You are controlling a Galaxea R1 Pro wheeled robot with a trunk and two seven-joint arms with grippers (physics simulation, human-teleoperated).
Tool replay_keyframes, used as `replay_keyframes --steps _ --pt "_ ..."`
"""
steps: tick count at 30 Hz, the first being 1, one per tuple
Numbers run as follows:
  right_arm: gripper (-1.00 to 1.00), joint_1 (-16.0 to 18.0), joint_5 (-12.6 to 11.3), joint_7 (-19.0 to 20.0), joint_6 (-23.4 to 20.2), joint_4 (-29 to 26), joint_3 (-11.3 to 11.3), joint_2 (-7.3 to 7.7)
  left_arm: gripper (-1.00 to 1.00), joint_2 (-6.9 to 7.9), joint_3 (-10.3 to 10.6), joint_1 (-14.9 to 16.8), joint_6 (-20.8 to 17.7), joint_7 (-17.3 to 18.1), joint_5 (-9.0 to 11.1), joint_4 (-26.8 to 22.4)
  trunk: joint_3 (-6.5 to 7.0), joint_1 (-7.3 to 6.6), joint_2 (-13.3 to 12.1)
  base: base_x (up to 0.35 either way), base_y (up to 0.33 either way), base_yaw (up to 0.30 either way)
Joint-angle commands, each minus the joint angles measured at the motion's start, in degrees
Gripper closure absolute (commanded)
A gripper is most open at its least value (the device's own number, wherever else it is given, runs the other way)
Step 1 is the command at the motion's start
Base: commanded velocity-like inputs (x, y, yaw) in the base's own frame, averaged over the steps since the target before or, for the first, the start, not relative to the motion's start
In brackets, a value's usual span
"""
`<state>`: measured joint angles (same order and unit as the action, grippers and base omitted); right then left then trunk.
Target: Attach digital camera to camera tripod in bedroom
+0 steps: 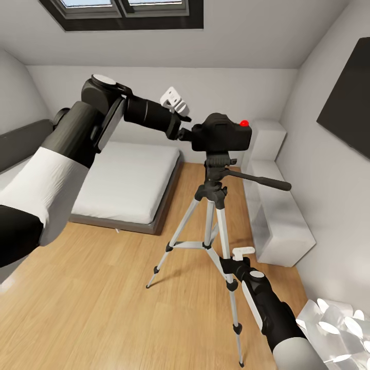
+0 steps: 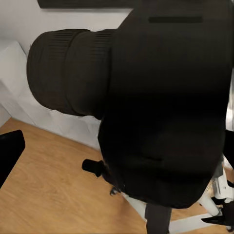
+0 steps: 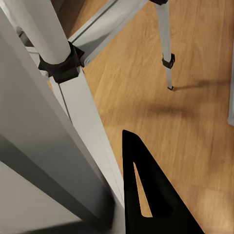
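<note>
Placement step, judging by how things lie: digital camera (image 1: pixel 222 132) sitting right on the black head of the camera tripod (image 1: pixel 215 205), red button up, lens pointing toward the far wall. Left claw (image 1: pixel 186 132) up against the camera's near side at the end of the outstretched arm; fingers hidden by arm and body, so cannot tell how wide the claw stands or whether it grips. In the left wrist view, camera body (image 2: pixel 165 102) looms dark and very close, lens barrel off to one side, tripod parts below it. Right claw (image 1: pixel 234 264) low down, at the front tripod leg just above the black joint; seems to steady that leg, though cannot tell whether pressed shut on it or merely alongside. In the right wrist view, one dark finger (image 3: pixel 146 190) lies just beside the pale leg (image 3: pixel 58 97), another leg and foot standing further off on the boards.

Next move, probably: seat the camera squarely on the mount, then let go gently without nudging it or tipping the tripod. Risk of dragging the camera off centre on release.

Light wood floor (image 1: pixel 103 288) under all three feet. Low dark-framed bed (image 1: pixel 128 180) with white mattress behind, white sloped walls, dark-framed skylight (image 1: pixel 128 13) overhead, pale cabinet (image 1: pixel 277 216) along the right wall, dark panel above it.
</note>
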<state>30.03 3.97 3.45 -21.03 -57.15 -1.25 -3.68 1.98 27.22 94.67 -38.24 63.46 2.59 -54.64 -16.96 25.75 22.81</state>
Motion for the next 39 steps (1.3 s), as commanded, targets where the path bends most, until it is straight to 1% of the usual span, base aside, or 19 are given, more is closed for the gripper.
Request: replay_keyframes --steps 1,5,19,24,26,29,30,34,35,36,39 --pt "1.00 0.0 0.9 0.2 -0.3 -0.1 0.0 -0.01 -1.00 0.23 0.1 0.1 -0.3 -0.1 0.2 0.0 -0.11 0.03 0.1 0.000 0.000 0.000" --pt "1.00 0.0 0.9 0.2 -0.4 -0.1 0.0 -0.01 -1.00 0.65 -0.2 0.1 -0.3 -0.1 0.7 -0.2 -0.11 0.03 0.1 0.000 0.000 0.000" --pt "1.00 0.0 0.9 0.2 -0.3 -0.1 0.0 -0.01 -1.00 0.89 -0.2 0.1 -0.3 0.1 0.9 -0.4 -0.11 0.03 0.1 0.000 0.000 0.000" --pt "1.00 0.0 0.9 0.2 -0.3 -0.1 0.0 -0.01 -1.00 1.59 -0.5 0.1 -0.2 0.4 1.0 -0.5 -0.11 0.03 0.1 0.000 0.000 0.000" --pt "1.00 0.0 0.9 0.2 -0.3 -0.1 0.0 -0.03 -1.00 2.30 -0.7 0.1 -0.1 0.4 1.5 -0.5 -0.11 0.03 0.1 0.000 0.000 0.000" --pt "1.00 0.0 0.9 0.2 -0.3 -0.1 0.0 -0.04 -1.00 3.13 -1.1 0.1 0.0 0.5 2.8 -0.6 -0.11 0.03 0.1 0.000 0.000 0.000" --pt "1.00 0.0 0.9 0.2 -0.3 -0.1 0.0 -0.03 -1.00 3.75 -1.4 0.1 0.0 0.5 4.2 -0.6 -0.11 0.03 0.1 0.000 0.000 0.000" --pt "1.00 0.0 0.9 0.2 -0.3 -0.1 0.0 -0.03 -1.00 5.40 -2.6 0.1 0.1 0.3 7.1 -0.6 -0.11 0.03 0.1 0.000 0.000 0.000" --pt "1.00 0.0 0.9 0.2 -0.3 -0.1 0.0 -0.03 -1.00 5.91 -3.0 0.1 0.1 0.3 7.8 -0.6 -0.11 0.03 0.1 0.000 0.000 0.000" --pt "1.00 0.0 0.9 0.2 -0.2 -0.1 0.0 -0.02 -1.00 7.02 -3.9 0.1 0.1 0.2 9.0 -0.6 -0.11 0.03 0.1 0.000 0.000 0.000" --pt "1.00 0.0 0.9 0.2 -0.2 -0.1 0.0 -0.02 -1.00 8.79 -5.4 0.1 0.1 0.1 10.3 -0.6 -0.11 0.03 0.1 0.000 0.000 0.000"
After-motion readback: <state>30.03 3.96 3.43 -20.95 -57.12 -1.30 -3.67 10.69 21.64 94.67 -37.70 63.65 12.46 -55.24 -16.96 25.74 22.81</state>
